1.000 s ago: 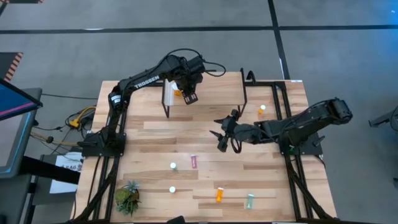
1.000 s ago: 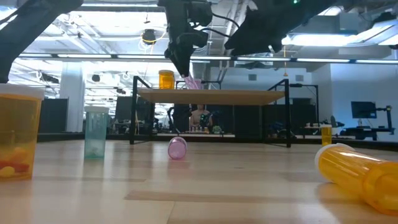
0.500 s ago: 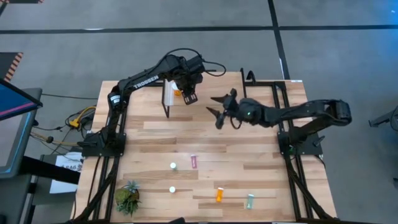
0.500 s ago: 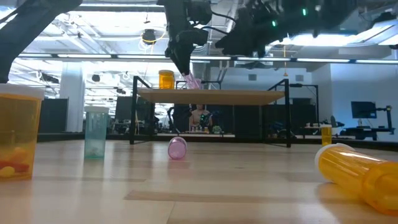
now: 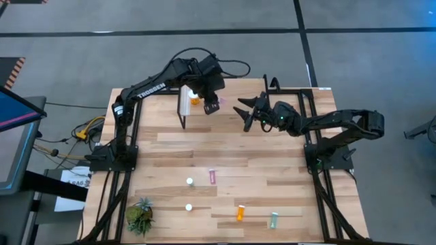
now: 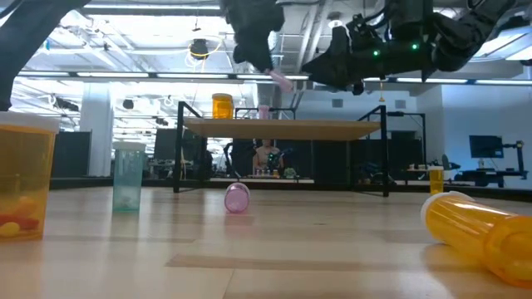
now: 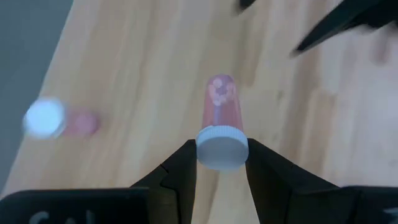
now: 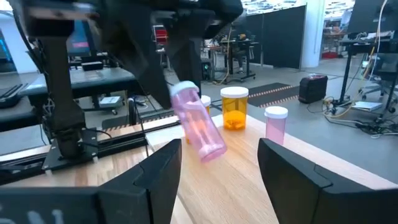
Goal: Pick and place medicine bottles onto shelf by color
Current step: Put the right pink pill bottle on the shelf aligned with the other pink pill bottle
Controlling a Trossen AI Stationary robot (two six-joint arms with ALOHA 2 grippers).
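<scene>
Up above the shelf [image 5: 225, 114], the left gripper [image 7: 221, 163] is clamped on the white cap of a pink medicine bottle [image 7: 221, 118], its two dark fingers [image 7: 182, 171] pressed against the cap's sides so that the translucent body sticks out past them, tilted with its base lower than the cap. From table height that bottle hangs in the air clear of the shelf's light wood top, slanting down toward the right gripper [image 6: 332, 62]. The right gripper is held over the shelf as well, near the left one and facing it, its fingers [image 8: 158, 177] spread apart with nothing between them; in its wrist view the held bottle shows beyond the gap, not touching either finger. On the shelf top itself stand two orange bottles [image 8: 234, 108] and a second pink bottle [image 8: 275, 122], all upright with white caps, near the end with the white strip [image 5: 185, 101]. Farther out on the wooden table [image 5: 170, 153], another orange bottle [image 5: 287, 121] stands beside the shelf's far end under the right arm. Toward the near edge a pink bottle [image 5: 212, 177] lies on its side, two white-capped bottles [image 5: 190, 182] stand upright well apart from it, and an orange bottle [image 5: 240, 213] and a pale green bottle [image 5: 274, 219] lie close together. A small potted plant [image 5: 140, 216] sits at the near left corner.
</scene>
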